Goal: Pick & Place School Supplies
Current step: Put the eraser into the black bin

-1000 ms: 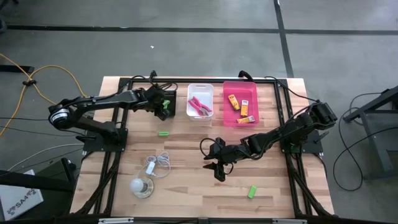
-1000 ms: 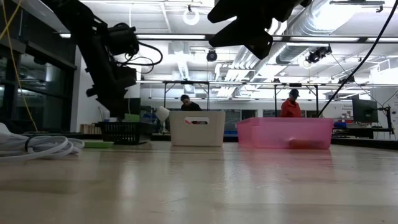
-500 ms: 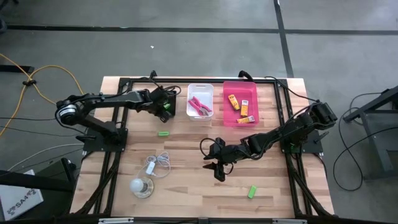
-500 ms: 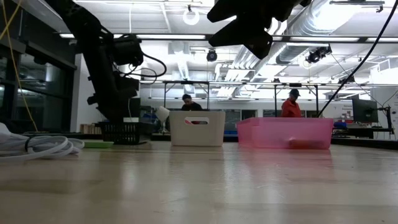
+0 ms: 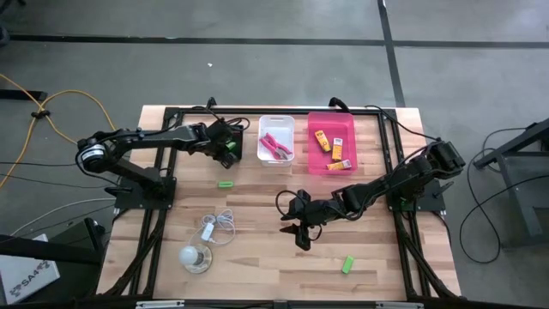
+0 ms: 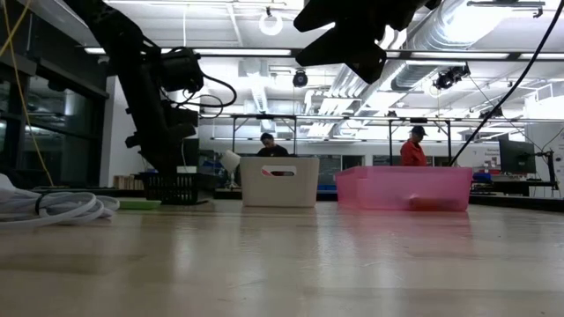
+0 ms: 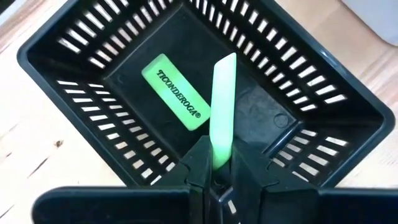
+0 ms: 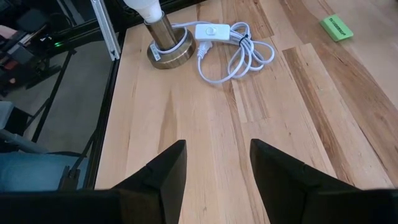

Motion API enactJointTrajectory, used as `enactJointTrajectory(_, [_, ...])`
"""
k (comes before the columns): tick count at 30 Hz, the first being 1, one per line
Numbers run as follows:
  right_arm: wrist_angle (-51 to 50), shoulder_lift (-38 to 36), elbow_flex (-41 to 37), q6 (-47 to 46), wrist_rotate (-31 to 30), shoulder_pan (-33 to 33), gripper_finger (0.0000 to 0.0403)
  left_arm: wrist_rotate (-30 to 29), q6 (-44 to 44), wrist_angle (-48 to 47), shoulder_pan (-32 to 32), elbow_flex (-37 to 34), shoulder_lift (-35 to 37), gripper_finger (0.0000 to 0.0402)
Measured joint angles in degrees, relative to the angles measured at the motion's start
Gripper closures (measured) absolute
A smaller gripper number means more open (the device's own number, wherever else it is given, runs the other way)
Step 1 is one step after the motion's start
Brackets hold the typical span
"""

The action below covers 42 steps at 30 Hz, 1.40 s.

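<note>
Your left arm reaches from the left edge of the high view toward the upper centre, and its left hand (image 5: 228, 146) hangs over the black slotted basket (image 7: 93, 74) at the upper left of the bench (image 5: 257, 249). That hand is clamped on a green eraser (image 7: 222, 106), held upright between the fingers above the basket's floor. A second green eraser, the Ticonderoga eraser (image 7: 172, 92), lies flat on the basket floor beside it.

Your right arm stretches from the right edge of the high view down toward the middle of the bench. Its right hand (image 5: 300, 233) hovers above bare wood with the fingers (image 8: 158, 177) partly open and nothing between them.

Locate the remaining supplies as follows:
- The pink-handled pliers (image 5: 275, 148) lie in the white bin (image 5: 276, 123), upper centre.
- The orange packets (image 5: 333, 149) lie in the pink bin (image 5: 331, 119), just right of the white bin.
- One loose eraser (image 5: 225, 183) lies left of centre, below the basket.
- Another eraser (image 5: 347, 264) lies at the lower right.

The white cord (image 5: 219, 224) and the lamp base (image 5: 195, 257) sit at the lower left.
</note>
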<state>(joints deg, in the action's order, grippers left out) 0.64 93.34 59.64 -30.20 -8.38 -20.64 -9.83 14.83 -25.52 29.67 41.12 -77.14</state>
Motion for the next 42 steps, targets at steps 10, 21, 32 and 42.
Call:
enactJointTrajectory(10, [-0.02, 0.00, 0.00, 0.00, -0.02, 0.02, 0.0237, 2.68, -1.46, -0.13, -0.22, 0.00, 0.03, 0.0330])
enactJointTrajectory(21, [-0.02, 0.00, 0.00, 0.00, 0.00, 0.00, 0.0237, 2.38, -2.86, 0.17, -0.22, 0.10, 0.07, 0.0323])
enactJointTrajectory(32, [-0.43, 0.00, 0.00, 0.00, 0.15, 0.02, 0.0237, 2.32, -9.22, -6.29, -0.61, 8.25, 4.77, 0.0322])
enactJointTrajectory(42, [-0.85, 0.02, 0.00, 1.64, 0.90, 0.02, 0.0237, 7.65, -10.18, -23.32, -11.06, 9.86, 11.43, 0.0322])
